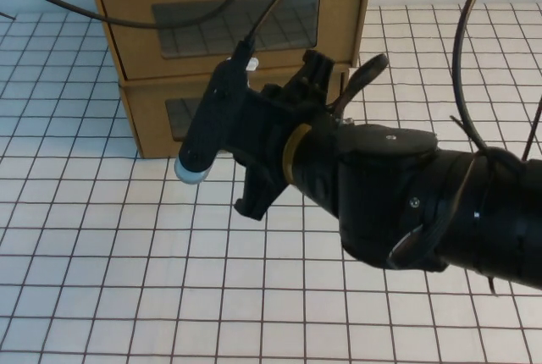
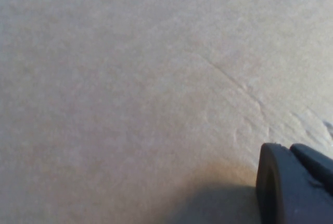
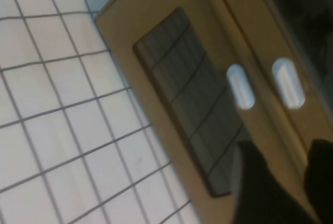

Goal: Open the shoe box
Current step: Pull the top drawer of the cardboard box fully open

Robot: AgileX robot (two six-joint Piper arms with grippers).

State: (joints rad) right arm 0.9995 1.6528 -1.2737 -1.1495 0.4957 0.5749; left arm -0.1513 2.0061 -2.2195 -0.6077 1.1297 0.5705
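Well, from my station the white gridded surface (image 1: 127, 279) carries two stacked cardboard boxes on its far side, the upper shoe box (image 1: 127, 38) sitting on the lower shoe box (image 1: 148, 123), each with a dark window (image 1: 292, 34) in front. My right arm (image 1: 406, 203) reaches in from the right, its right end effector (image 1: 345, 68) open, jaws apart at the front right corner where the boxes meet. The left end effector (image 2: 296, 187) sits close against plain cardboard; I cannot tell whether it is open or closed.

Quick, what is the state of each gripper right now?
Left gripper: close against a cardboard surface, state cannot be told.
Right gripper: open, at the shoe box front, holding nothing.
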